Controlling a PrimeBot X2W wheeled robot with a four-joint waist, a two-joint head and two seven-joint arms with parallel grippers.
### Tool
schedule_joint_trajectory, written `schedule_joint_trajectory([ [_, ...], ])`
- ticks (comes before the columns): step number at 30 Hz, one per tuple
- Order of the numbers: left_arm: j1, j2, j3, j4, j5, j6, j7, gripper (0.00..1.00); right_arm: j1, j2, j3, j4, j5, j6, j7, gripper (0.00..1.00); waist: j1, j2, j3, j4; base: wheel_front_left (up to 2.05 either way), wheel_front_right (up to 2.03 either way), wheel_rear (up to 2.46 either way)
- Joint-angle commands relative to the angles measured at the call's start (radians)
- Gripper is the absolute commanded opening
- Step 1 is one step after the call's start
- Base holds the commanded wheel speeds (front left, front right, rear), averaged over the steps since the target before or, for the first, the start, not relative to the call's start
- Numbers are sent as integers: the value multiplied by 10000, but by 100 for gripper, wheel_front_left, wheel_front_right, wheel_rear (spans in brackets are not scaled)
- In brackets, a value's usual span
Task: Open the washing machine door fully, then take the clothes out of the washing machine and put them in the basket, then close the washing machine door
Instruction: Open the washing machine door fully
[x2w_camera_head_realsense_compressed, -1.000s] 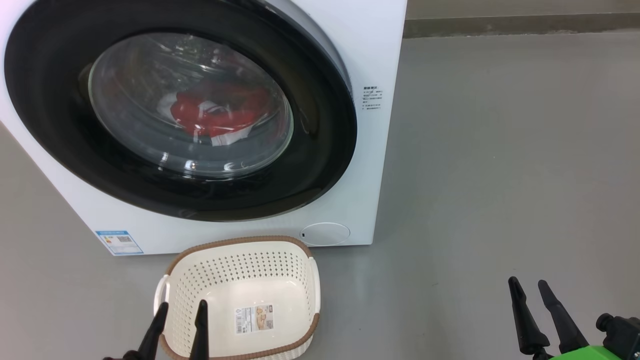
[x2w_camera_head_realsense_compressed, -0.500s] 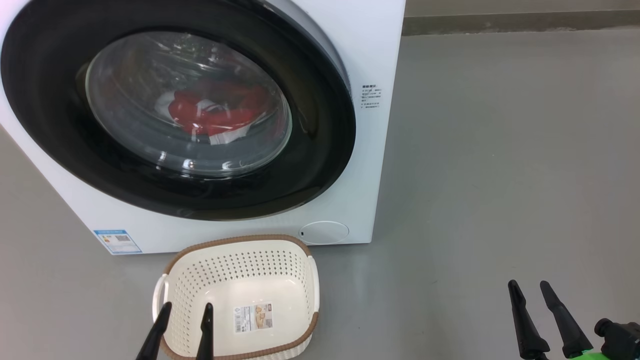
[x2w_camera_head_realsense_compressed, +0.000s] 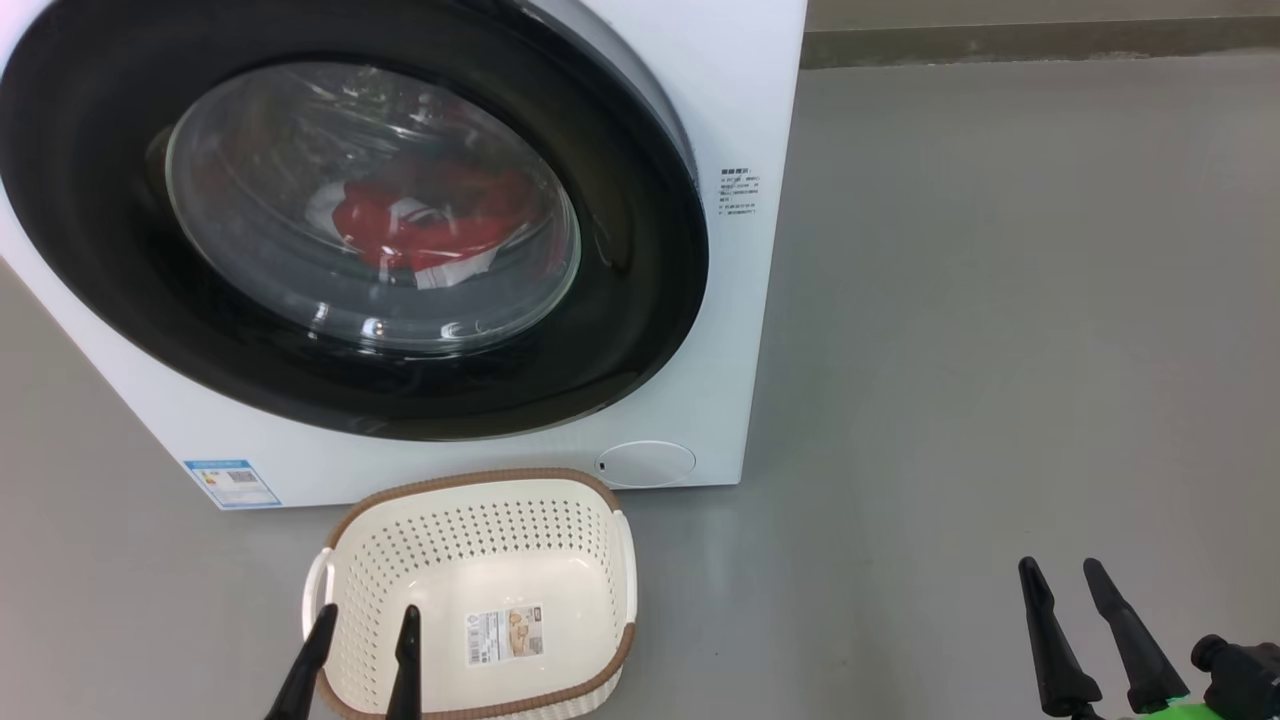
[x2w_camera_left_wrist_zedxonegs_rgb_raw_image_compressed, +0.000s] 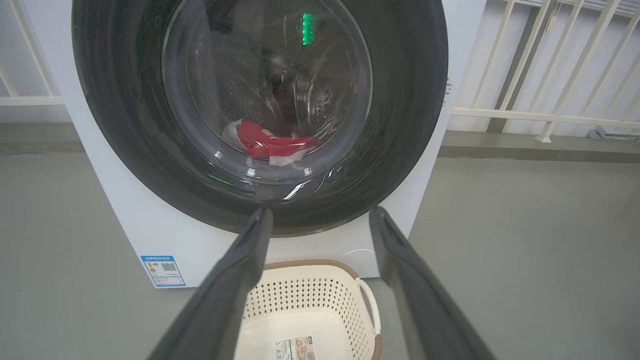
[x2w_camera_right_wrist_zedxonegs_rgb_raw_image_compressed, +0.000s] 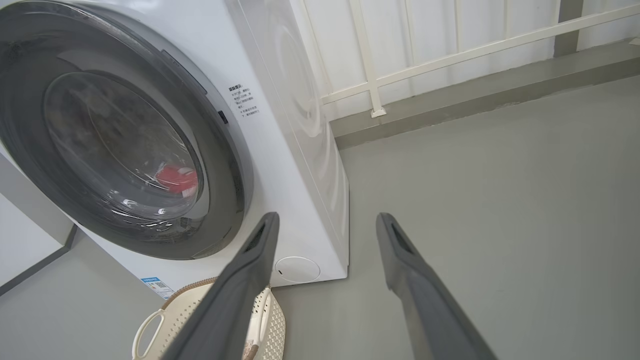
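— What was seen from the head?
— The washing machine (x2w_camera_head_realsense_compressed: 760, 300) was seen standing on the grey floor (x2w_camera_head_realsense_compressed: 1000, 350), with the washing machine door (x2w_camera_head_realsense_compressed: 640, 330) laid flat against its front. The clothes (x2w_camera_head_realsense_compressed: 420, 225) were made out low behind the glass. The basket (x2w_camera_head_realsense_compressed: 480, 480) was set on the floor just before the machine, and a sticker (x2w_camera_head_realsense_compressed: 505, 633) was seen on its bottom. The left gripper (x2w_camera_head_realsense_compressed: 368, 610) was held over the basket's near side, fingers parted, nothing gripped. The right gripper (x2w_camera_head_realsense_compressed: 1060, 563) was held well off to the right over bare floor, likewise parted and empty.
— And from the left wrist?
— The fingers were seen spread wide with nothing between them. The door and the red bundle were framed above them, the basket below.
— From the right wrist?
— The fingers were again seen spread, nothing held. The machine was viewed at a slant, with a white railing (x2w_camera_right_wrist_zedxonegs_rgb_raw_image_compressed: 366, 60) behind it and the basket's corner at the lower left.
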Motion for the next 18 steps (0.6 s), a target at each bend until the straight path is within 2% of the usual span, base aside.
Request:
schedule_joint_trajectory([
  [1, -149, 89, 329, -232, -113, -35, -122, 100, -196, -145, 193, -327, 96, 77, -120, 63, -1, -1, 21, 2, 0, 0, 0],
  [2, -166, 89, 321, -232, -126, -35, -122, 100, -262, -144, 262, -372, 159, 77, -120, 0, -1, -1, 33, 5, 0, 0, 0],
  [9, -415, 89, 167, -295, -215, -9, -122, 100, -1655, -204, 972, -623, 718, 77, -120, 0, -1, -1, 385, 64, 0, 0, 0],
  [18, -985, 89, -294, -399, -381, 28, -122, 100, -4458, -385, 1503, -427, 2450, 77, -120, 0, -1, -1, 1164, 537, 0, 0, 0],
])
